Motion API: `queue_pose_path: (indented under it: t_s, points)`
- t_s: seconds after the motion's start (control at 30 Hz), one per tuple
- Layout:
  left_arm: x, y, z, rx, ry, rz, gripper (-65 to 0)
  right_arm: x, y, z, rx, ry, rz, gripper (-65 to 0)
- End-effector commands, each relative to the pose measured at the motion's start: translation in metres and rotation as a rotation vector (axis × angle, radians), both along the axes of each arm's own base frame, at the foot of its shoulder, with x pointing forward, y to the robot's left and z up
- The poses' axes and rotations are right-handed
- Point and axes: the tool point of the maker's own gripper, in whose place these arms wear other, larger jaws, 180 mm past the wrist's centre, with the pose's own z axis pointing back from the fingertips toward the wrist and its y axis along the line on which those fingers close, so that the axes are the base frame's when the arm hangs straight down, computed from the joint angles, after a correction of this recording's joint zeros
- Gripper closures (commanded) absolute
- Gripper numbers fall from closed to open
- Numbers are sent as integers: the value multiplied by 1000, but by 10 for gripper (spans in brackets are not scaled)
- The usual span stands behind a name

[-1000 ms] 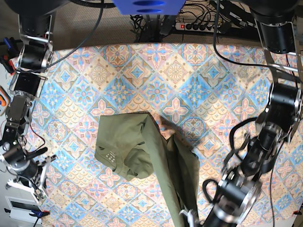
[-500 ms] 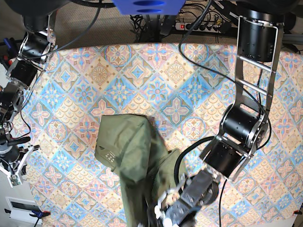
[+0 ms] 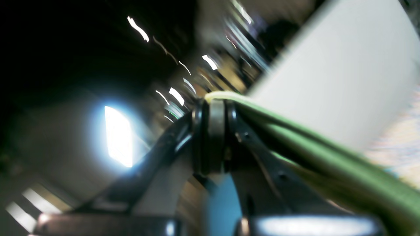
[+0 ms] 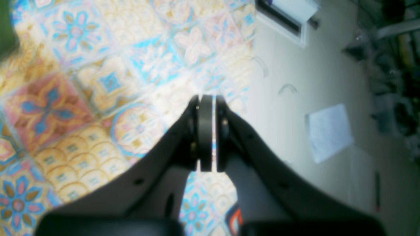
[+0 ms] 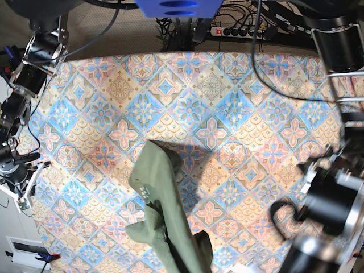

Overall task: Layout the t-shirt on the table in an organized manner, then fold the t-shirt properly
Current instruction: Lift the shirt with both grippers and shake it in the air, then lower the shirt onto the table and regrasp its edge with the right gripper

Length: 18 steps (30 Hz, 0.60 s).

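The olive-green t-shirt [image 5: 162,199] is held up by my left gripper, hanging in a long narrow fold over the table [image 5: 227,114], running from the middle toward the front edge. Its printed label faces left. In the blurred left wrist view my left gripper [image 3: 215,105] is shut on a fold of the t-shirt [image 3: 328,154], which stretches away taut to the lower right. The left arm [image 5: 333,199] hangs over the front right corner. My right gripper [image 4: 207,101] is shut on nothing, above the table's left edge [image 4: 229,85]. The right arm [image 5: 14,165] stands at the far left.
A power strip with cables [image 5: 239,31] lies behind the table. A white box [image 5: 23,250] sits on the floor at front left. A sheet of paper [image 4: 328,131] lies on the floor beside the table edge.
The left arm has risen, pulling the shirt up from a flatter heap into a long narrow fold. The right arm has shifted a little sideways.
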Motion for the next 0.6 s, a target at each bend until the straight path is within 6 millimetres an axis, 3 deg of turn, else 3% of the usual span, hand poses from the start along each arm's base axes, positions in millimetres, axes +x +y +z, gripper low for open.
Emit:
queue_pose_path:
  t_s: [0.0, 0.07, 0.13, 0.2, 0.3, 0.43, 0.57]
  points:
    - [21, 24, -43, 24, 141, 88, 0, 3, -5, 18, -16, -50, -2, -9]
    - [31, 58, -80, 62, 223, 167, 0, 4, 1, 11, -12, -32, 15, -11]
    - [33, 95, -114, 89, 297, 246, 0, 9, 23, 1, -15, -7, 68, -11]
    - [29, 124, -139, 104, 345, 298, 0, 12, 42, -1, -29, -1, 118, -11]
    - [17, 174, -181, 138, 437, 391, 0, 0, 61, -21, -26, 37, 157, -11]
    - [-2, 199, -239, 147, 566, 426, 0, -14, 67, -45, -21, 95, 174, -11]
    - [-25, 221, -291, 146, 707, 472, 0, -15, 102, -62, -16, 134, 260, -11]
